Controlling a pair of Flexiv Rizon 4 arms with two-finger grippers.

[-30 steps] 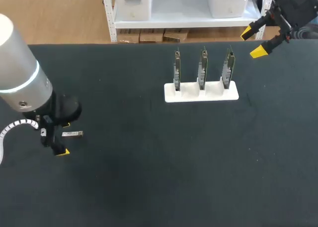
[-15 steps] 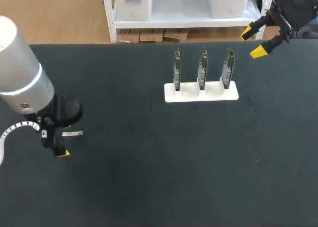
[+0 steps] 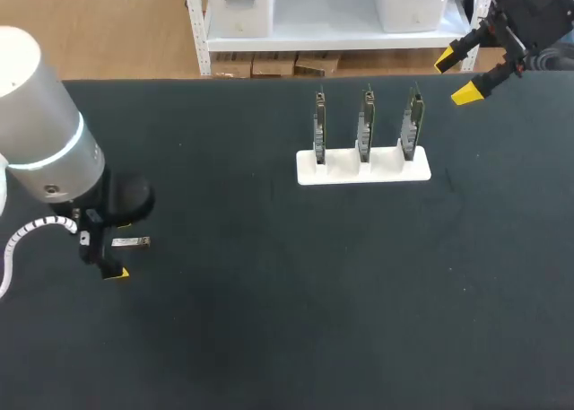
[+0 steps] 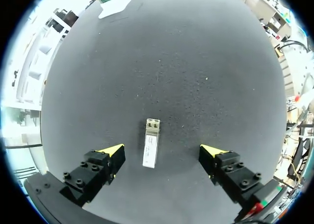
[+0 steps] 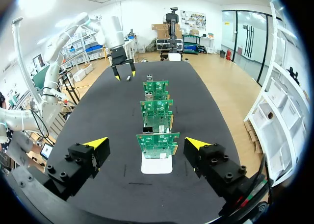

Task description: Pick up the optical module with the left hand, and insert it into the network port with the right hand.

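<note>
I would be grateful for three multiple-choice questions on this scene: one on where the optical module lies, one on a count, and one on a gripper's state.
1. Where is the optical module?
A. Flat on the table, between the left gripper's fingers
B. Lifted off the table
C. Hanging over the table's edge

2. How many circuit boards stand in the white stand?
A. Two
B. Four
C. Three

3. The right gripper is:
A. Shut on the module
B. Open and empty
C. Shut on a board

Answers:
1 A: the left wrist view shows it lying on the dark surface, with a gap to each yellow tip.
2 C: three upright boards show in the head view.
3 B: its yellow tips stand apart with nothing between them.
</note>
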